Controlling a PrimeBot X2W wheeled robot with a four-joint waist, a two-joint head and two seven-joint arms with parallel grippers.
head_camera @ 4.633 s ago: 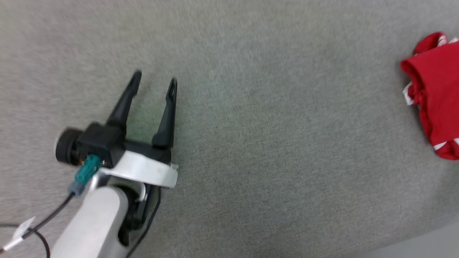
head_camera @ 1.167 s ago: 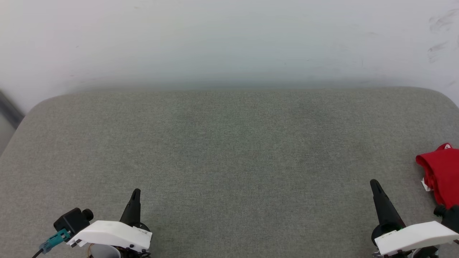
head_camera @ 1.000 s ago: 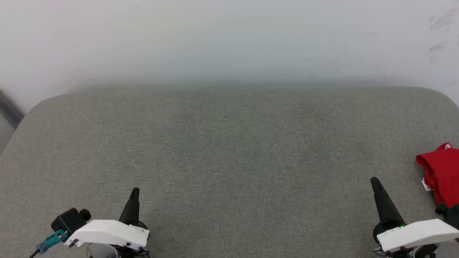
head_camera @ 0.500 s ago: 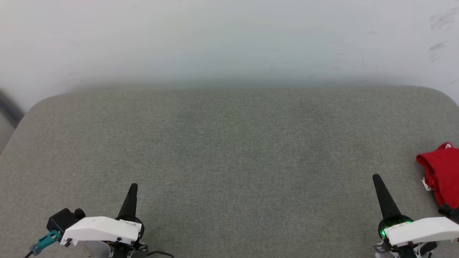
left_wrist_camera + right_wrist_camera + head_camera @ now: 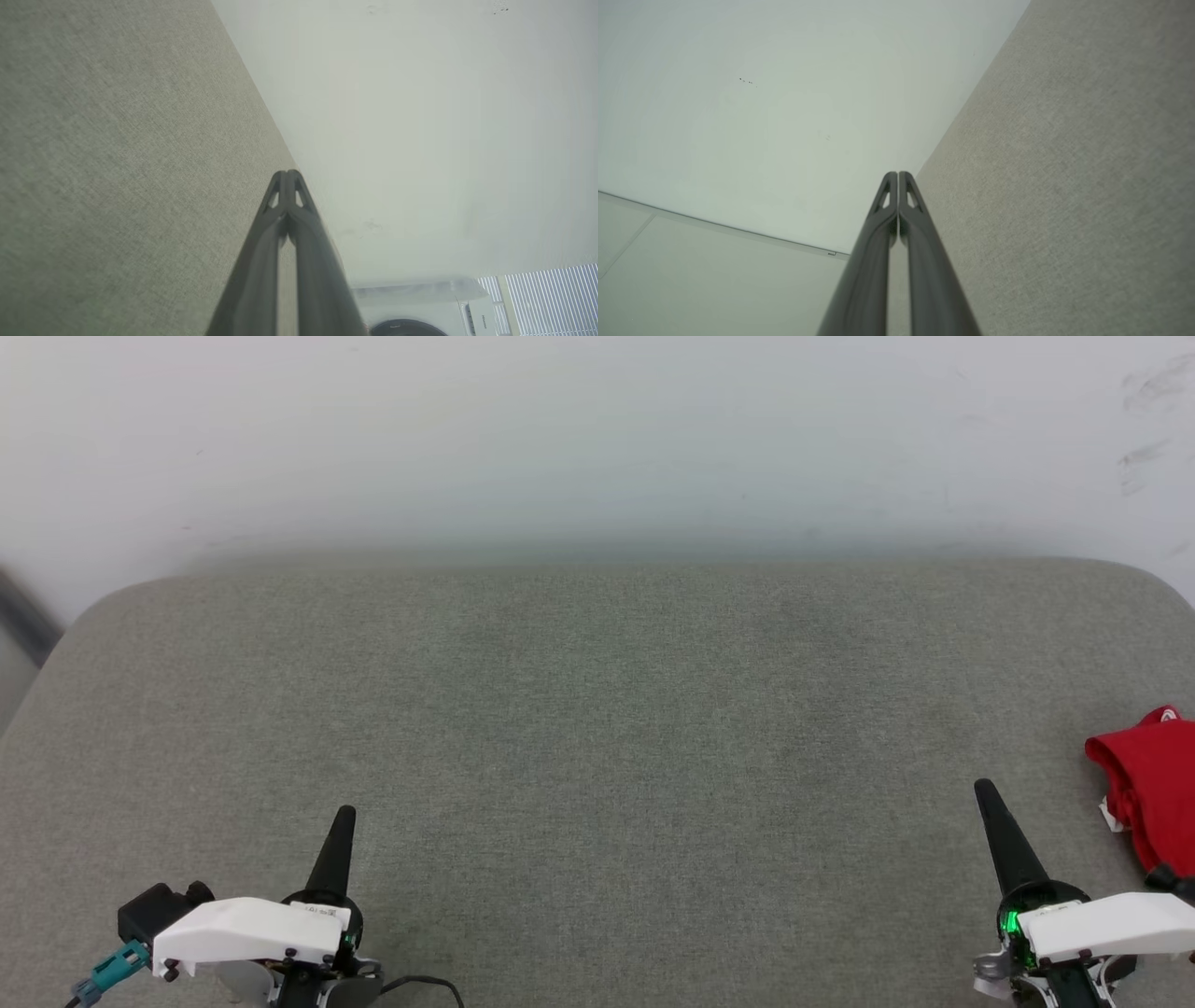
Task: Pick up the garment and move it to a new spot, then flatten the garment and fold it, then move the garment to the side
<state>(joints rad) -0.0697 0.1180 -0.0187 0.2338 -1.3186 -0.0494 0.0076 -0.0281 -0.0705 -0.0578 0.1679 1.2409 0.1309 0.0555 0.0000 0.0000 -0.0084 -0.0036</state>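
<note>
- My left claw [image 5: 344, 816] is pinched fully closed on nothing, its two fingers pressed tip to tip. It sits low at the near left of the grey padded surface [image 5: 597, 728] and points toward the far wall [image 5: 597, 429].
- My right claw [image 5: 983, 791] mirrors it at the near right, likewise closed and empty.
- The garment [image 5: 1150, 798] lies in a red bunch on the surface at the right edge, just right of my right claw and apart from it. The frame cuts it off, so I cannot judge the fold.
- I read this as a rest pose: claws held at the near corners, closed so that neither snags the cloth.
- With the garment off to the side, the last step looks done to me.
</note>
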